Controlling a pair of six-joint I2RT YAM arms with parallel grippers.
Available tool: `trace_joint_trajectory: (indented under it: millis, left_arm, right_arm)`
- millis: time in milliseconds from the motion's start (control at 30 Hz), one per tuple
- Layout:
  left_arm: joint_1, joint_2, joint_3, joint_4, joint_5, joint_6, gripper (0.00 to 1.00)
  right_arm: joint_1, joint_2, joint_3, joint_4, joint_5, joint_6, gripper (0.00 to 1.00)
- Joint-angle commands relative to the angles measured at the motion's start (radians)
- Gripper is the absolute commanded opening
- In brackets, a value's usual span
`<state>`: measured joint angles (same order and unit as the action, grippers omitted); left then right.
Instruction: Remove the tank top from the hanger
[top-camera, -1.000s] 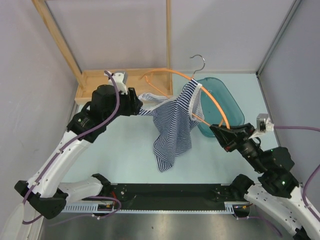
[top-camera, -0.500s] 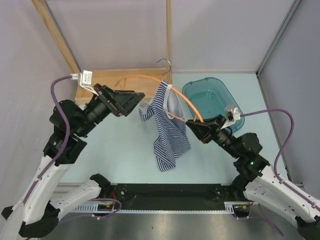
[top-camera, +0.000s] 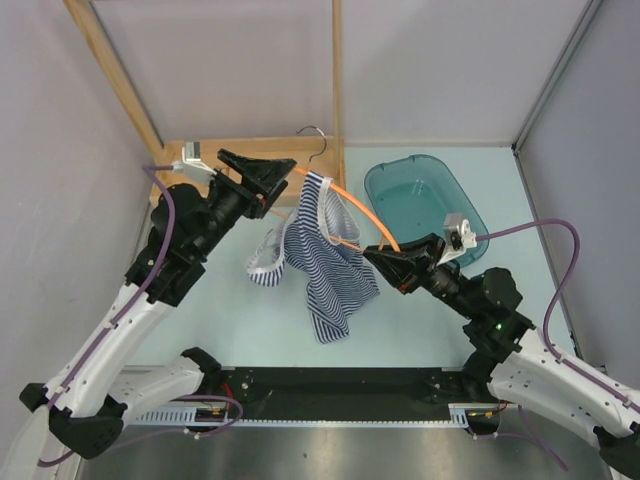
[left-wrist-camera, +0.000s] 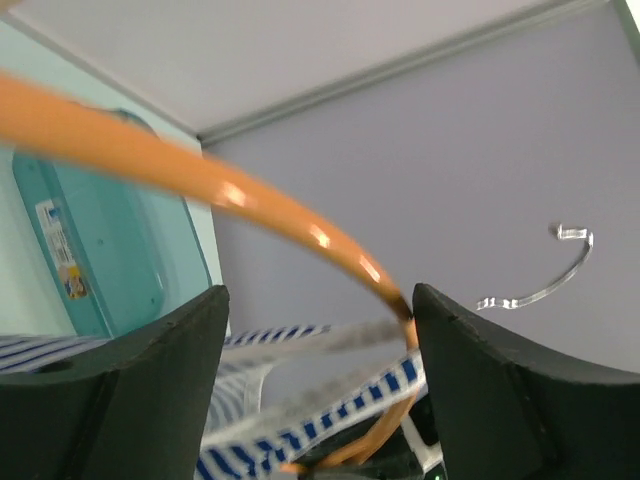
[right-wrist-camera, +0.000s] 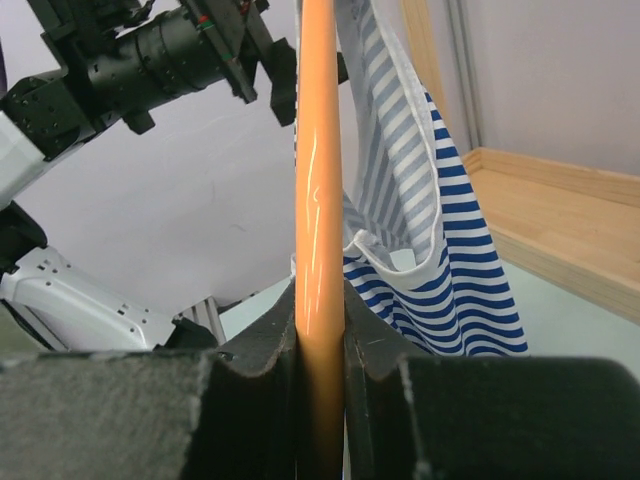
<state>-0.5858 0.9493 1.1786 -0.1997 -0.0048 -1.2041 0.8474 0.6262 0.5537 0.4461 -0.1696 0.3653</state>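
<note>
Right end effector: clenching 1 end of the hanger, its fingers pinching the orange bar from both sides. I judge it is acting as the anchor, holding the bar raised off the desk.
Left end effector: standing released, its 2 fingers spread wide with the bar's other end passing between them. The wrist view is showing no contact, and it is likely placed there to work cloth off that end.
Tank top: hanging from the bar's middle, over the desk between the 2 arms. 1 strap is looping over the bar and the other appears to be dangling free to the left.
Hanger axis: running diagonally from far-left to near-right in the top view, with the grey hook pointing toward the far wall.
Tank top axis: trailing from the bar toward the near edge, hem end nearest the arm bases.
</note>
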Motion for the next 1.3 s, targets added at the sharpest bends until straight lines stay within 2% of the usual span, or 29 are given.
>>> trace_joint_trajectory:
  millis: [0,133,167,200,233,300,333,467,500,533,567,633,667,800,833,867,933,1067,1167,1267]
  left_arm:
    - [0.006,-0.027,-0.014,0.067,-0.121,-0.054,0.75]
    - [0.007,-0.026,-0.036,0.091,-0.129,-0.052,0.7]
    - [0.007,-0.027,-0.049,0.107,-0.129,-0.054,0.66]
    - [0.007,-0.027,-0.057,0.121,-0.126,-0.052,0.6]
    - [0.007,-0.027,-0.062,0.132,-0.126,-0.048,0.46]
    - [0.009,-0.023,-0.063,0.141,-0.129,-0.028,0.36]
    - [0.01,-0.02,-0.06,0.146,-0.13,-0.016,0.26]
    - [0.01,-0.011,-0.053,0.141,-0.136,0.067,0.13]
    - [0.011,-0.011,-0.051,0.141,-0.136,0.083,0.11]
    - [0.009,-0.009,-0.054,0.14,-0.136,0.098,0.04]
    - [0.01,-0.007,-0.05,0.138,-0.135,0.147,0.01]
    - [0.011,0.002,-0.039,0.132,-0.138,0.211,0.0]
    - [0.011,0.008,-0.021,0.123,-0.141,0.294,0.0]
    - [0.009,0.025,0.012,0.099,-0.161,0.503,0.0]
    - [0.009,0.026,0.015,0.095,-0.176,0.541,0.0]
    - [0.009,0.025,0.018,0.097,-0.182,0.613,0.0]
    - [0.009,0.022,0.019,0.094,-0.201,0.658,0.0]
    - [0.01,0.008,0.021,0.1,-0.178,0.695,0.0]
    - [0.009,0.003,0.015,0.137,-0.106,0.727,0.0]
    - [0.011,-0.003,0.027,0.093,-0.144,0.677,0.0]
  right_arm:
    - [0.025,-0.006,0.011,0.152,-0.031,-0.031,0.0]
    - [0.036,-0.01,0.0,0.143,-0.028,-0.034,0.0]
    - [0.038,-0.014,-0.003,0.143,-0.024,-0.032,0.0]
    - [0.038,-0.016,-0.006,0.141,-0.024,-0.031,0.0]
    - [0.041,-0.017,-0.006,0.137,-0.019,-0.031,0.0]
    - [0.039,-0.014,-0.005,0.12,-0.019,-0.032,0.0]
    - [0.039,-0.013,-0.003,0.112,-0.015,-0.032,0.0]
    - [0.039,-0.005,0.006,-0.005,0.062,-0.016,0.01]
    - [0.039,-0.003,0.006,-0.029,0.079,-0.014,0.03]
    - [0.039,-0.005,0.011,-0.055,0.112,-0.011,0.06]
    - [0.038,0.0,0.017,-0.12,0.13,-0.008,0.14]
    - [0.039,0.007,0.047,-0.197,0.168,-0.006,0.23]
    - [0.039,0.01,0.057,-0.271,0.195,-0.005,0.32]
    - [0.039,0.021,0.107,-0.44,0.281,0.017,0.48]
    - [0.039,0.029,0.115,-0.53,0.318,0.02,0.55]
    - [0.038,0.032,0.132,-0.556,0.334,0.024,0.6]
    - [0.038,0.036,0.138,-0.596,0.346,0.018,0.69]
    - [0.038,0.059,0.135,-0.578,0.295,-0.002,0.81]
    - [0.038,0.104,0.138,-0.54,0.239,-0.022,0.84]
    - [0.038,0.138,0.137,-0.472,0.147,-0.029,0.84]
